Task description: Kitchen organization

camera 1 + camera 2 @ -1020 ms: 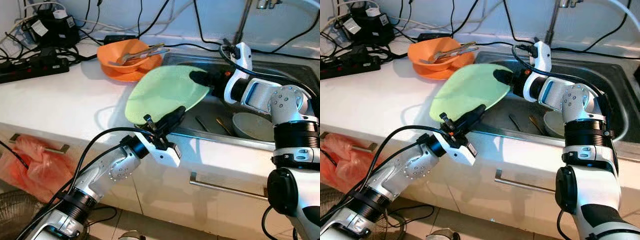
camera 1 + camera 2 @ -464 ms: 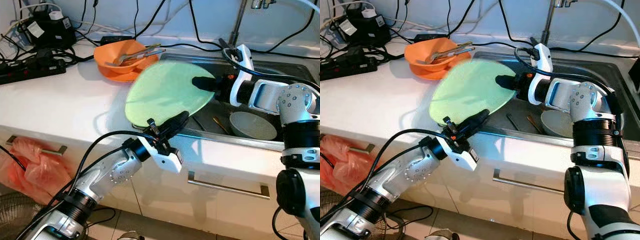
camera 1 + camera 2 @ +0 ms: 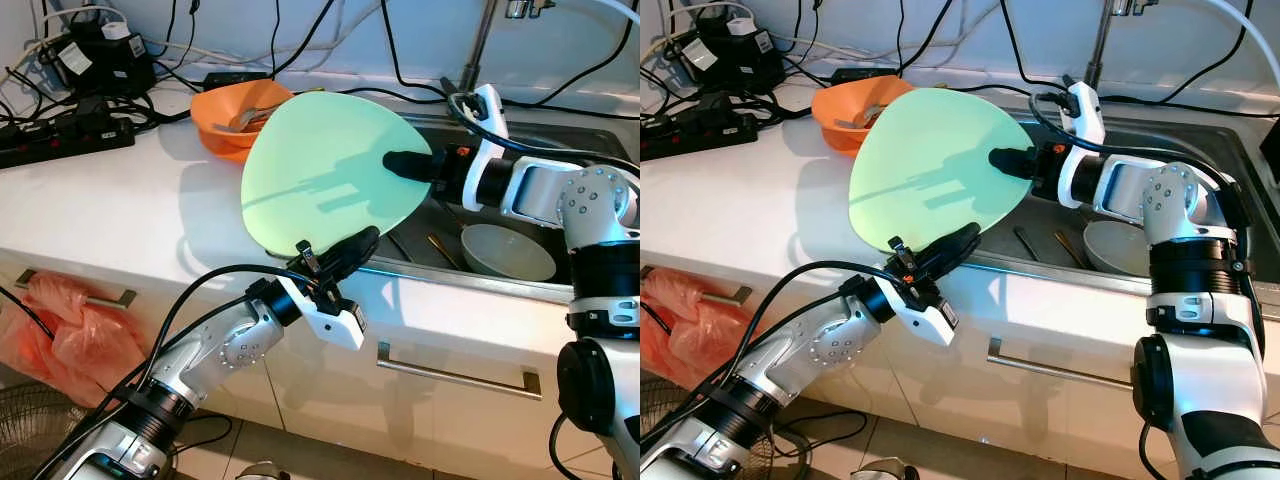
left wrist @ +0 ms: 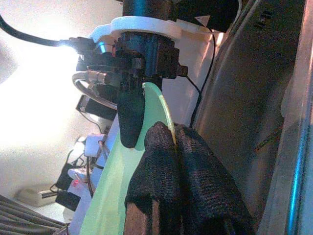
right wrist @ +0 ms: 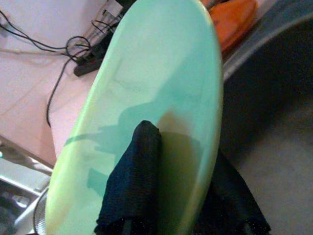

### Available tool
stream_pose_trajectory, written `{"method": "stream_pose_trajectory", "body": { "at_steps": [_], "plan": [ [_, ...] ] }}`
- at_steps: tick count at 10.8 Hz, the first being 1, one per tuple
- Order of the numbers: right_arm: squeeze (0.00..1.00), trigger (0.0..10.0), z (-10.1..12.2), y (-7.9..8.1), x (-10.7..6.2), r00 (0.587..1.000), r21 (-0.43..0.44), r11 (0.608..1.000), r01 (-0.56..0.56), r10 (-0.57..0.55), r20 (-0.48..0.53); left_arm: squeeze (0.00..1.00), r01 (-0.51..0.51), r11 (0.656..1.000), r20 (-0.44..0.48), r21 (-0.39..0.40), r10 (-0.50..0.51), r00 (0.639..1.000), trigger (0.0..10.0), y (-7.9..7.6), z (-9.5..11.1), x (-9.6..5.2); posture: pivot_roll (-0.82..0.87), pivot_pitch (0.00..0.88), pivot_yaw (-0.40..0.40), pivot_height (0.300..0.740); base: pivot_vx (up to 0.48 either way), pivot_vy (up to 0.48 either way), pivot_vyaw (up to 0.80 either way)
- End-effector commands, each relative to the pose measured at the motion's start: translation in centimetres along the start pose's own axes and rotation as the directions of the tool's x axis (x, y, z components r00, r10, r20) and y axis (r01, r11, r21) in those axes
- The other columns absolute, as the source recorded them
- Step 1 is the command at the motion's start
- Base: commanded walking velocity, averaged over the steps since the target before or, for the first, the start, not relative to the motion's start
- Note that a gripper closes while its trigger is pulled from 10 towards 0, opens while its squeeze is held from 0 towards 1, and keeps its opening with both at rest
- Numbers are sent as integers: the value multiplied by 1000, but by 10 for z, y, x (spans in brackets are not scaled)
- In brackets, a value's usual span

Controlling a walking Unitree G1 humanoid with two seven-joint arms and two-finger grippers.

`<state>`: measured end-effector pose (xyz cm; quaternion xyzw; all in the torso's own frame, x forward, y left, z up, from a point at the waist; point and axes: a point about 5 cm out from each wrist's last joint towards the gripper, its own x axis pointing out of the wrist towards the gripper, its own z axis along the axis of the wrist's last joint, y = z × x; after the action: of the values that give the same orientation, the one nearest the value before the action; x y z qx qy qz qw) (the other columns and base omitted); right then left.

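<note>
A white counter (image 3: 120,200) runs across the scene, with a steel sink (image 3: 560,150) sunk into its right part and cupboard fronts with metal handles (image 3: 455,372) below. A red plastic bag (image 3: 70,325) hangs at a handle on the near left.

The green plate (image 3: 320,170) is held tilted up on edge above the counter's near edge, just left of the sink, its face turned toward the camera. The right gripper (image 3: 405,165) reaches in from the right over the sink and pinches the plate's right rim, one black finger on the front face and the other behind, as the right wrist view (image 5: 132,186) shows. The left gripper (image 3: 340,255) comes up from the near left and grips the plate's lower rim; in the left wrist view its two fingers (image 4: 161,166) are pressed on either side of the thin green edge.

An orange bowl (image 3: 225,110) sits on the counter behind the plate, partly hidden by it, with metal utensils in it. A grey bowl (image 3: 505,250) lies in the sink, beside a few utensils (image 3: 440,250) on the sink floor. A black power strip (image 3: 60,140) and tangled cables lie at the far left.
</note>
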<state>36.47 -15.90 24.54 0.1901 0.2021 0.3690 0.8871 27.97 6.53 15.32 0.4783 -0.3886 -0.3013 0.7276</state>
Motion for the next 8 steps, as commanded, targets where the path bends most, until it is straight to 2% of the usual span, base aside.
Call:
{"method": "stream_pose_trajectory", "body": {
  "at_steps": [1, 2, 3, 4, 5, 6, 8],
  "plan": [
    [0, 0, -18, -6, 3, 996, 9, 999, 31, -30, -86, 0, -129, 992, 24, 11, 128, 991, 0, 23, 0, 6, 152, 38, 25, 740, 0, 0, 0],
    [0, 0, -17, -6, 4, 997, 5, 1000, 30, -29, -77, 0, -132, 991, 17, 9, 132, 991, 0, 23, -1, 6, 153, 38, 25, 740, 0, 0, 0],
    [0, 0, -16, -6, 4, 997, 6, 1000, 29, -28, -72, 0, -136, 991, 15, 8, 136, 991, 471, 24, -1, 6, 153, 38, 25, 740, 0, 0, 0],
    [0, 0, -16, -6, 4, 997, 7, 1000, 29, -28, -68, 0, -139, 990, 14, 8, 139, 990, 1804, 26, -2, 7, 153, 38, 25, 740, 0, 0, 0],
    [0, 0, -16, -6, 5, 998, 12, 1000, 28, -27, -59, 0, -146, 989, 12, 10, 146, 989, 4902, 28, -3, 8, 153, 38, 25, 740, 0, 0, 0],
    [0, 0, -16, -6, 5, 998, 15, 999, 29, -28, -52, 0, -152, 988, 3, 16, 152, 988, 10000, 31, -6, 9, 154, 36, 31, 740, 0, 0, 0],
    [0, 0, -15, -7, 5, 998, 16, 999, 32, -31, -46, 0, -166, 986, -18, 11, 166, 986, 10000, 36, -10, 9, 152, 37, 31, 740, 0, 0, 0]
  ]
}}
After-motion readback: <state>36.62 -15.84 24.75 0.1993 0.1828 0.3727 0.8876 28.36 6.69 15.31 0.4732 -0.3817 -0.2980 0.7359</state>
